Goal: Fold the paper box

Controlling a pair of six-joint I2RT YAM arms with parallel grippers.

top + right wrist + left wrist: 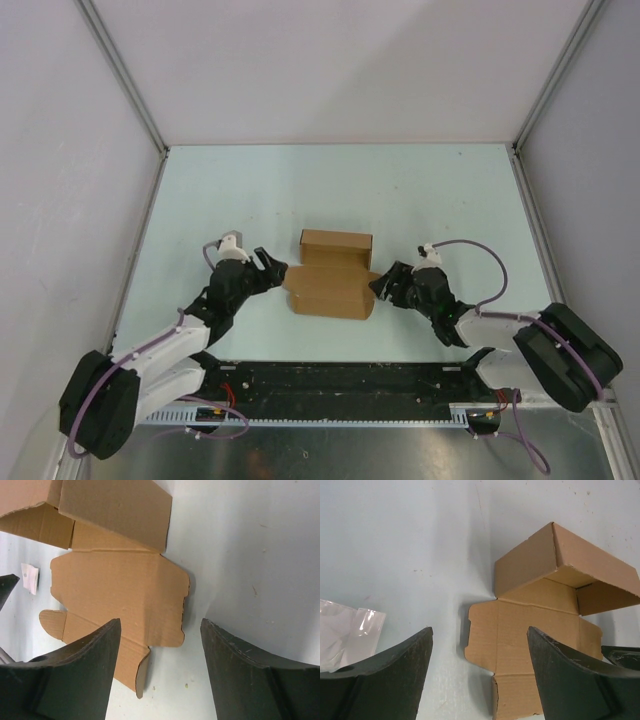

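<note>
The paper box point(330, 275) lies mid-table, plain brown cardboard. Its far part is folded up into an open shell point(555, 560), while its near panel point(520, 630) lies flat with side tabs. My left gripper point(276, 270) is open at the box's left edge, and the left tab's edge sits between its fingers point(479, 630) without being pinched. Open as well, my right gripper point(384, 283) is at the box's right edge. In the right wrist view the flat panel's point(120, 595) corner reaches between the right gripper's point(160, 621) fingers, ungripped.
A tiny white scrap point(29, 577) lies on the table beside the box's left side. Clear crumpled plastic point(350, 630) lies to the left of the left fingers. A black rail point(330, 385) runs along the near edge, and white walls enclose the pale table point(330, 185).
</note>
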